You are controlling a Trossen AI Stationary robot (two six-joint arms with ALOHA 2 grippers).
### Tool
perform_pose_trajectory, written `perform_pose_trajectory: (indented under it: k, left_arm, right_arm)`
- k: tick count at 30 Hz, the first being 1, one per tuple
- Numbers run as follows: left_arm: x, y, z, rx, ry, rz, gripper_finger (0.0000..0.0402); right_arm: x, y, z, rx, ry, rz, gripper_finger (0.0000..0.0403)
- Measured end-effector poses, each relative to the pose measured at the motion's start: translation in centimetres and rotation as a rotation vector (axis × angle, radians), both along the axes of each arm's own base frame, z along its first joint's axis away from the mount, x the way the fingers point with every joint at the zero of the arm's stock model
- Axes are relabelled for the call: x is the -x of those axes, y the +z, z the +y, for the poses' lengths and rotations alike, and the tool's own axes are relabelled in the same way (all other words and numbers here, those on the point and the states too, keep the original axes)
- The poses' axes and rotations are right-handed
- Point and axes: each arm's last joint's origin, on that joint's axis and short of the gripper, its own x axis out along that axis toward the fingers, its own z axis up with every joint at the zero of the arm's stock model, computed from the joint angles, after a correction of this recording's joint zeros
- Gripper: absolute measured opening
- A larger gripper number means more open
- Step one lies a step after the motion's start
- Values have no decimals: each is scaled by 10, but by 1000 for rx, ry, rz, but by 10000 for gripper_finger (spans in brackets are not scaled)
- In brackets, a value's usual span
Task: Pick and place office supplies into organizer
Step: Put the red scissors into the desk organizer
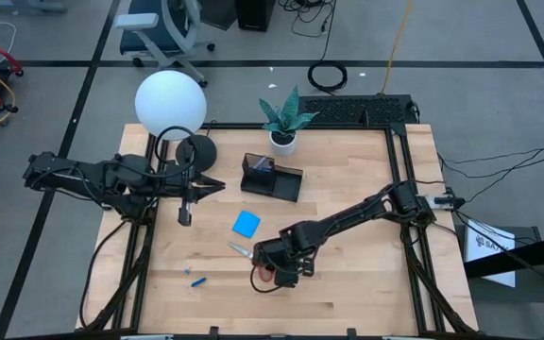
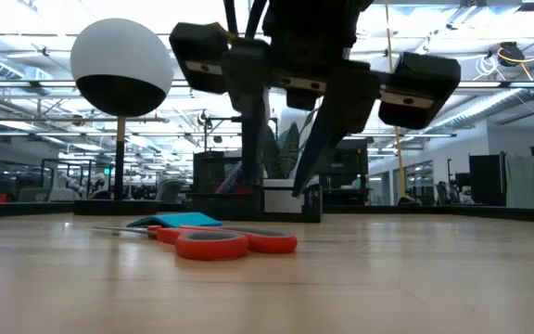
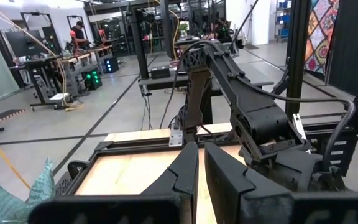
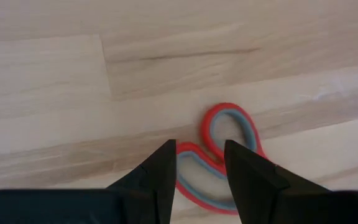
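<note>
Lying under right pincer (image 4: 197, 163): scissors (image 4: 225, 158)

High view: overhead, facing straight down on the whole table (image 1: 348, 264). Low view: at table-top level, close to the scissors (image 2: 221, 241), facing the room. Right wrist view: close above the scissors, facing down; all three views share them. Left wrist view: level, facing across the table.

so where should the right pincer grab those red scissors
The scissors lie flat on the table. Best to come straight down from above and pinch across one red handle loop or the neck joining the loops. The right pincer hangs directly over the loops, open, not yet touching.
</note>
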Motion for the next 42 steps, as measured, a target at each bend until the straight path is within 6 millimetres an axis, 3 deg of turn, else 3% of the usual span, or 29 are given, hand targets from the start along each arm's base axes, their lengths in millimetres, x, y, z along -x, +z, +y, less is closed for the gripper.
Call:
perform_pose_trajectory:
  k: [11,42]
  left_arm:
    - [0,0,0,7,-4,-1,37]
    - [0,0,0,16,-9,-2,37]
  right_arm:
    - [-6,-36,-4,2,-4,89,126]
    - [2,-27,-22,77,-256,202,126]
